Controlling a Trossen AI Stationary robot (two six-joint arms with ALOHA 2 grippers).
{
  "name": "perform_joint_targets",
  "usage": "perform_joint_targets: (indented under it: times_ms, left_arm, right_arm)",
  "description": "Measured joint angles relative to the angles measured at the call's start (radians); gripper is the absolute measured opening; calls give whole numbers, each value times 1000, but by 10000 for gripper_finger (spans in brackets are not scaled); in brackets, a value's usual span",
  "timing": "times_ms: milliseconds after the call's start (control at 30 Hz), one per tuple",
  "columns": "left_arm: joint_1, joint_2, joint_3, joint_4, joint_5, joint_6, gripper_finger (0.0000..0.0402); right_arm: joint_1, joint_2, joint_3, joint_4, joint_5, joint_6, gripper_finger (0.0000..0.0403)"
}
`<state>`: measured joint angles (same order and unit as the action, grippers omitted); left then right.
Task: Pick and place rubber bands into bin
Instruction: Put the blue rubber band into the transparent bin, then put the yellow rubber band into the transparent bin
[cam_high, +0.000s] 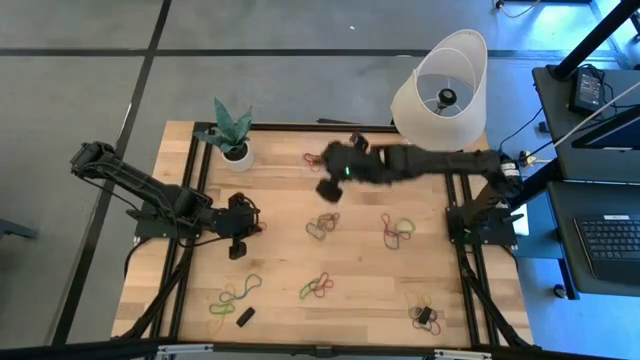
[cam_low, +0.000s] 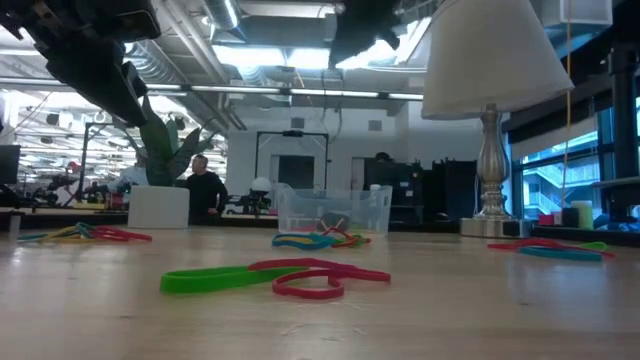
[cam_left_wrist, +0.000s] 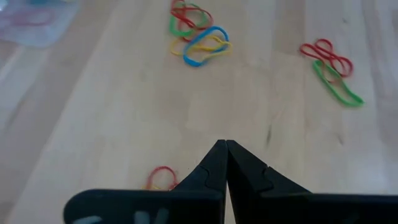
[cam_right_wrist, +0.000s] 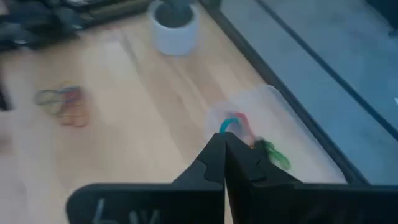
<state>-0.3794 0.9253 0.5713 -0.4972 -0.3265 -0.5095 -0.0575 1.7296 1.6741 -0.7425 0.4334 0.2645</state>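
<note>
Seen from above, the wooden bench (cam_high: 280, 250) carries scattered clusters of rubber bands (cam_high: 318, 287), with others near the middle, toward the right side and along the near edge. The left gripper (cam_high: 238, 246) rests low over the bench's left part. The right arm reaches across from the right, its gripper (cam_high: 329, 190) blurred above the far middle. A white plant pot (cam_high: 237, 154) stands at the far left, a white lamp shade (cam_high: 441, 90) at the far right, and a small black block (cam_high: 245, 316) lies near the front edge.
</note>
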Motion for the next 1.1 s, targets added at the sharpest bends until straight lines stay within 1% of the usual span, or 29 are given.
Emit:
perform_joint_targets:
  times_ms: [100, 200, 300, 400, 500, 700, 800, 1100]
  left_arm:
    - [1, 0, 0, 0, -34, 0, 2]
    - [2, 0, 0, 1, -78, 0, 2]
    - [2, 0, 0, 9, -143, 0, 2]
    - [2, 0, 0, 18, -197, -2, 2]
    - [2, 0, 0, 32, -218, -1, 2]
    - [2, 0, 0, 31, -246, -56, 2]
    - [2, 0, 0, 31, -258, -77, 2]
    - [2, 0, 0, 73, -266, -80, 2]
  right_arm:
    - [-116, 19, -2, -22, -70, -62, 0]
    - [-208, 36, -7, -65, -95, -91, 0]
    - [-275, 63, -9, -125, -105, -125, 0]
    - [-319, 101, -10, -142, -176, -189, 0]
    - [-338, 144, -10, -133, -239, -227, 0]
    - [-339, 240, -10, -131, -245, -297, 1]
    - [-339, 271, -10, -131, -245, -322, 9]
    - [-347, 272, -10, -123, -278, -322, 50]
